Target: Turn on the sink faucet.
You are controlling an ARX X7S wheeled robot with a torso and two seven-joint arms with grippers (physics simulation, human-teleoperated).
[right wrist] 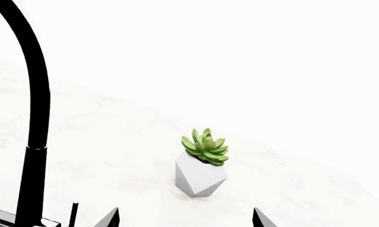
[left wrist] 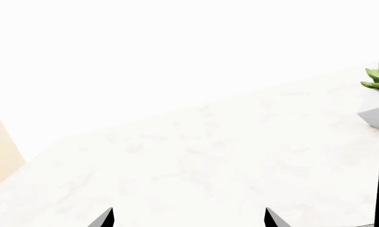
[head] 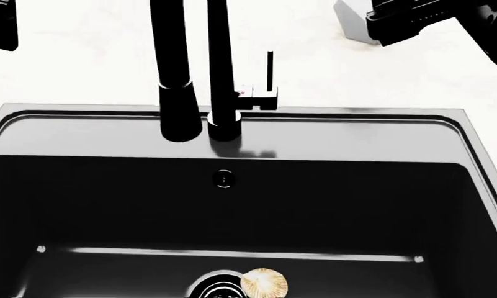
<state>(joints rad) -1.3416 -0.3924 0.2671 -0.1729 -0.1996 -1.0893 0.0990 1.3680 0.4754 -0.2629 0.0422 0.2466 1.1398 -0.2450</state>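
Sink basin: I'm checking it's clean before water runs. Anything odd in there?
Yes. A tan scallop shell lies on the bottom of the sink, right beside the chrome drain and overlapping its edge. It could get in the way of draining.

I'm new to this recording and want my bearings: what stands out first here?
The tall black faucet rises behind the deep black sink, its thin lever upright on the side toward the right arm. A pale shell lies beside the drain. A green succulent in a white faceted pot stands on the marble counter.
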